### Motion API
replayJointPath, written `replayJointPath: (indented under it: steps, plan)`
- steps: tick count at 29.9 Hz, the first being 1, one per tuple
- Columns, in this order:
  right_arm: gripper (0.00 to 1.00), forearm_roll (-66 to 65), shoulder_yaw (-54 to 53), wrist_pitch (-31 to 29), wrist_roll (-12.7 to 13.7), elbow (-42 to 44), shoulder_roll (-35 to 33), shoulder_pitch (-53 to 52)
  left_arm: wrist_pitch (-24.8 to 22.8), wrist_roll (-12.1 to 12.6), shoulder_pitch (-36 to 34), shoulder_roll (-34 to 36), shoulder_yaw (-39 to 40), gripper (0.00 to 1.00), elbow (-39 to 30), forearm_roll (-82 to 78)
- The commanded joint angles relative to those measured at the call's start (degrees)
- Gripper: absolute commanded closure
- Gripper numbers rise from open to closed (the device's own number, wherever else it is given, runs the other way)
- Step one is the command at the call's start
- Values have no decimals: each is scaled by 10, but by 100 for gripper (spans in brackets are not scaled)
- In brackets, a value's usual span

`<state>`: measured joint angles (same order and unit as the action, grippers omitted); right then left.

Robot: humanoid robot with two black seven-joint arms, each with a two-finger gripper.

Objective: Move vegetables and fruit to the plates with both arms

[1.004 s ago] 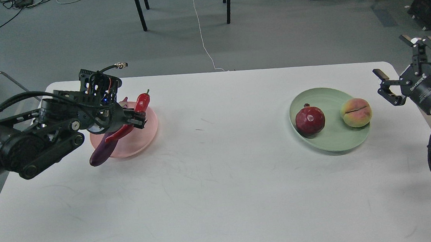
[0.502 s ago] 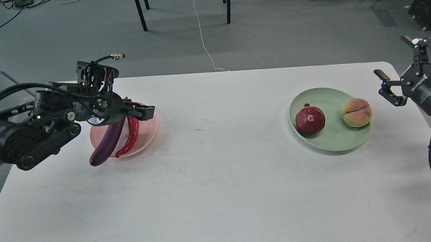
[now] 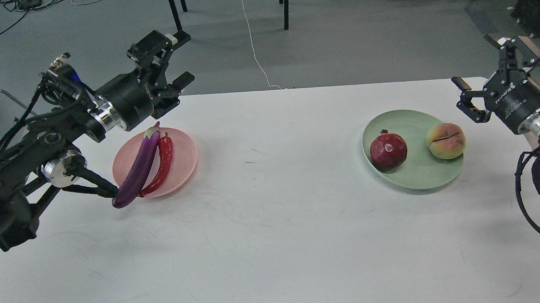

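Hands (image 3: 172, 58) (image 3: 498, 63) both spread wide, empty, raised clear of plates (image 3: 182, 165) (image 3: 411, 176)

- The pink plate (image 3: 181, 151) is partly covered: the eggplant (image 3: 138, 165) and the chili pepper (image 3: 161, 163) lie across its left half, hiding that part of its surface.
- The left arm's lower links cross in front of the table's (image 3: 275, 218) left edge, left of the pink plate, and run out of view at the picture's left side.
- The right arm, right of the green plate (image 3: 416, 171), is cut off by the right edge.
- White lettering on the right wrist is too small to read.
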<state>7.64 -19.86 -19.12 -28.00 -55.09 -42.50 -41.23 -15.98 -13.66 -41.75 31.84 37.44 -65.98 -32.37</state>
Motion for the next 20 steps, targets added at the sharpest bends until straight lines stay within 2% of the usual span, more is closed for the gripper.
replayJointPath:
  steps: [1,4,9,12,20]
  plan:
    - [1,-4,0,59,0,-51,1,-7,5,-12,77,-19,90,0,-32,14]
    - [1,-6,1,89,0,-77,2,-9,1,-15,135,-53,150,0,-43,14]
    - [1,-49,23,87,0,-78,1,-7,-2,-11,188,-72,158,0,-46,7]
    - [1,-88,40,87,0,-81,-5,-7,-2,-8,199,-78,163,0,-49,6]
    - [1,-90,11,80,0,-98,-6,-3,2,-8,202,-73,162,0,-55,6]
